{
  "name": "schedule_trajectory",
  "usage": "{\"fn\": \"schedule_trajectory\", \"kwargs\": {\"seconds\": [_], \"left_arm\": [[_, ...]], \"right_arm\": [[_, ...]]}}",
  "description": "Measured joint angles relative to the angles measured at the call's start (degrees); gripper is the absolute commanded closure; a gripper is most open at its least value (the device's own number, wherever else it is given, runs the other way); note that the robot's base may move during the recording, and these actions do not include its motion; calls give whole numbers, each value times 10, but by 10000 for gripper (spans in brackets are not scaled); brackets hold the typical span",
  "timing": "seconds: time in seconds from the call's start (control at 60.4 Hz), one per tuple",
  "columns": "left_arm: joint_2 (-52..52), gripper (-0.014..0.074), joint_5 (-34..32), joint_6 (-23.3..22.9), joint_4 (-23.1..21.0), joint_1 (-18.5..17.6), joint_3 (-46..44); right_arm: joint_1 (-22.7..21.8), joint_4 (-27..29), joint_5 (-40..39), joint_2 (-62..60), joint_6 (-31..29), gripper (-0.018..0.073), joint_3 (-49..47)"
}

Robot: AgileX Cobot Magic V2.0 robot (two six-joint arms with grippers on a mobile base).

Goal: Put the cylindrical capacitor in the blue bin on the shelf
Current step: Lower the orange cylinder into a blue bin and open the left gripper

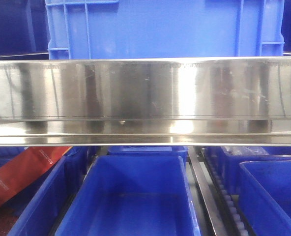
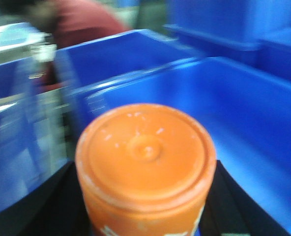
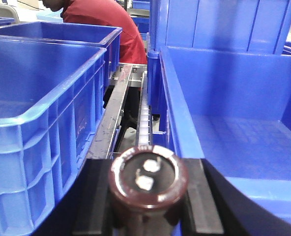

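My right gripper (image 3: 148,194) is shut on a dark brown cylindrical capacitor (image 3: 148,182), its round end with two silvery terminals facing the camera. It hovers over the gap between two blue bins, beside the rim of the right-hand blue bin (image 3: 177,123). My left gripper (image 2: 145,206) is shut on an orange cylinder (image 2: 145,152) with a round domed end, held above an open blue bin (image 2: 248,128); that view is blurred. The shiny steel shelf rail (image 1: 145,98) crosses the front view, with a blue bin (image 1: 130,201) below it. Neither gripper shows in the front view.
A tall blue crate (image 1: 165,27) stands on the tier above the rail. More blue bins (image 1: 271,196) sit to both sides below, one with a red packet (image 1: 17,177). A roller track (image 3: 144,118) runs between bins. A person in a red shirt (image 3: 103,19) is behind the bins.
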Motion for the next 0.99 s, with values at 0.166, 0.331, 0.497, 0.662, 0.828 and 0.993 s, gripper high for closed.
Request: {"fn": "schedule_trajectory", "kwargs": {"seconds": [0.166, 0.331, 0.497, 0.662, 0.828, 0.993], "left_arm": [[114, 707, 1, 2, -4, -59, -76], [202, 707, -29, 2, -11, -73, -100], [253, 554, -50, 2, -12, -73, -100], [277, 160, -56, 2, -14, -73, -100], [280, 27, -58, 2, -15, -73, -101], [267, 173, -49, 2, -16, -73, -102]], "right_arm": [[0, 0, 0, 0, 0, 711, 0], [0, 0, 0, 0, 0, 711, 0], [0, 0, 0, 0, 0, 711, 0], [0, 0, 0, 0, 0, 711, 0], [0, 0, -1, 0, 0, 711, 0], [0, 0, -16, 0, 0, 711, 0]]}}
